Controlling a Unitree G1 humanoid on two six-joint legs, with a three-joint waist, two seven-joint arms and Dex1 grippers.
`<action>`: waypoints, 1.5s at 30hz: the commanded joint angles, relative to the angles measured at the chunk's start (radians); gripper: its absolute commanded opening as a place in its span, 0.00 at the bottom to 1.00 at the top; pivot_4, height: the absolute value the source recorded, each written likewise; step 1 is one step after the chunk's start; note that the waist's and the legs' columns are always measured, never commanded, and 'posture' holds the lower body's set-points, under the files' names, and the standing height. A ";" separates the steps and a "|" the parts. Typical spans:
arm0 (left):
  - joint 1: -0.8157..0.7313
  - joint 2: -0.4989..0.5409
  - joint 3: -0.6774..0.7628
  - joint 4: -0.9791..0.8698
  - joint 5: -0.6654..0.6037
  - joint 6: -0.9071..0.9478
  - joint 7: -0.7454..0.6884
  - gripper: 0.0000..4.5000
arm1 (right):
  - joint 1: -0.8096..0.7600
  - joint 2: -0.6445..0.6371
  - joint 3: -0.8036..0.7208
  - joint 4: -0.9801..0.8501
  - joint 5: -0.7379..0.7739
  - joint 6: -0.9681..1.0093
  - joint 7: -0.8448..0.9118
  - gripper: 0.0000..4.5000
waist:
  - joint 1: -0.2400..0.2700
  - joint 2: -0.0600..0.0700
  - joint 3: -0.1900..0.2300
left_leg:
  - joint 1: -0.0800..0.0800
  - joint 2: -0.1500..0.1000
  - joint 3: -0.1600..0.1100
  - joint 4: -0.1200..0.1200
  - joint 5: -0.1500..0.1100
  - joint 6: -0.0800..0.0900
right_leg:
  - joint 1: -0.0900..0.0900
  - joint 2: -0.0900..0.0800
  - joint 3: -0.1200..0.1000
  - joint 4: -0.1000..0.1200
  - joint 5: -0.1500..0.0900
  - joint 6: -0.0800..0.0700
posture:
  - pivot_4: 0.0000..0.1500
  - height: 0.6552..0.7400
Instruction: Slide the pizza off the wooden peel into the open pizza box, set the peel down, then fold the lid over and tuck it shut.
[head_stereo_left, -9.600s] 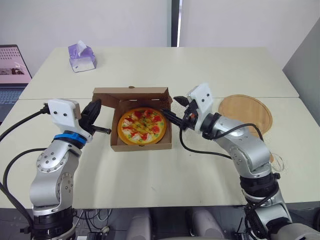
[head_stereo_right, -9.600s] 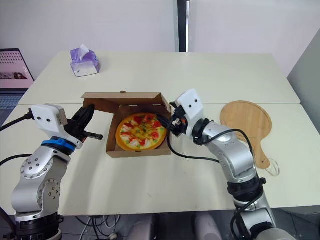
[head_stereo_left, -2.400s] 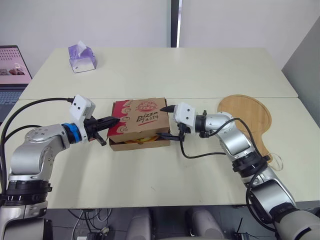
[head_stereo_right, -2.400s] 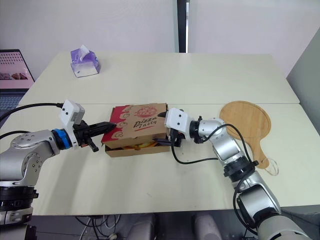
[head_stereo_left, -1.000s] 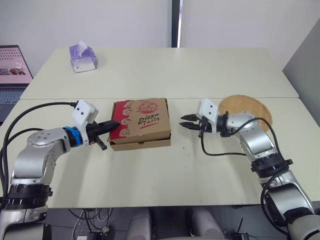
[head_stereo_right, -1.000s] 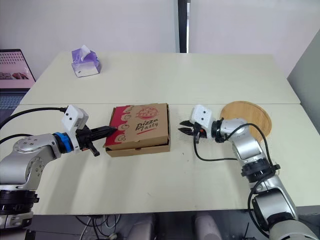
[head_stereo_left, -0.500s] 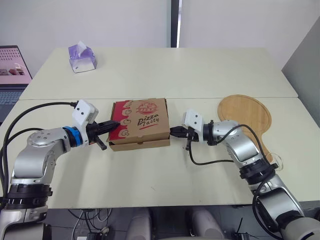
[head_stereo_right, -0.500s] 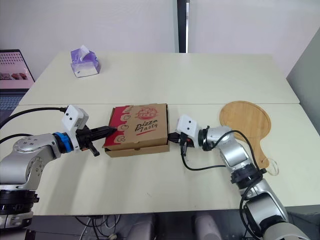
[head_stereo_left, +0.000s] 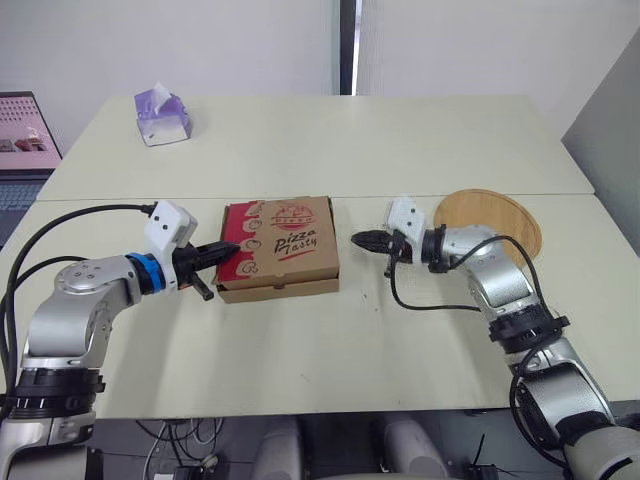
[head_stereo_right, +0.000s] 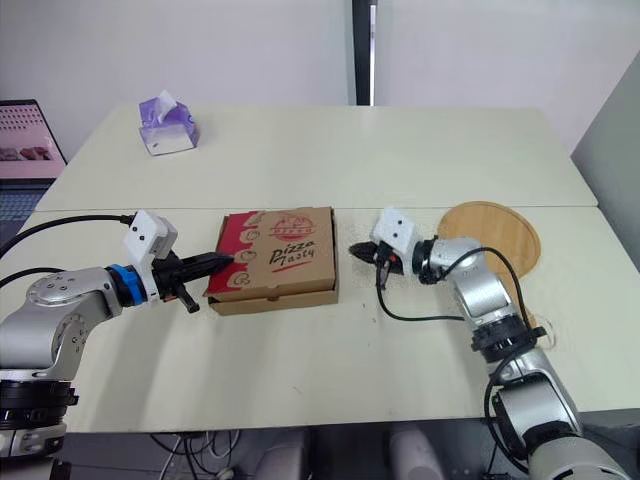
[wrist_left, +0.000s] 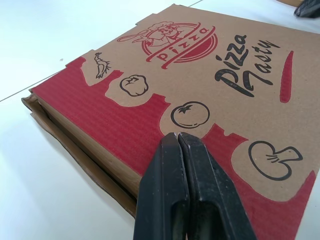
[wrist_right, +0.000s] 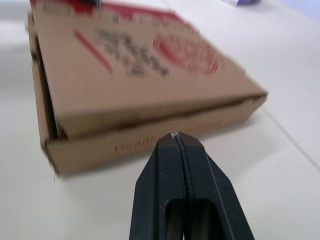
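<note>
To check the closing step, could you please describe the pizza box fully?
The pizza box is brown corrugated cardboard, lid printed in red and black, with "Pizza Tasty" and topping drawings. It lies flat on the table, lid folded down. The shut left pincer rests on the lid; the right pincer, also shut, is clear of the box.

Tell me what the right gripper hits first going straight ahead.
Probably the pizza box: the right gripper points at its side wall, just under the closed lid, across a gap.

Bright, even light, faint soft shadow beside pizza box (head_stereo_left: 280, 250)
</note>
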 joint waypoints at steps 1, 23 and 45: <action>-0.006 0.012 0.003 -0.008 0.005 -0.003 -0.005 0.00 | 0.003 0.030 -0.012 -0.098 0.061 0.049 0.004 0.01 | 0.000 0.000 0.000 | 0.000 0.000 0.000 0.000 0.000 0.000 | 0.000 0.000 0.000 0.000 0.000 0.000 | 1.00 1.00; 0.083 0.220 0.119 0.052 0.005 -0.072 -0.160 0.00 | 0.046 0.035 0.080 -0.129 0.024 0.053 0.020 0.01 | 0.001 0.000 0.000 | 0.000 0.000 0.000 0.000 0.000 0.000 | 0.000 0.000 0.000 0.000 0.000 0.000 | 1.00 1.00; 0.021 0.148 -0.042 0.038 0.036 -0.066 -0.189 0.00 | 0.057 0.039 0.080 -0.150 0.015 0.062 0.011 0.01 | 0.005 0.000 0.000 | 0.000 0.000 0.000 0.000 0.000 0.000 | 0.000 0.000 -0.001 0.000 0.000 0.000 | 1.00 1.00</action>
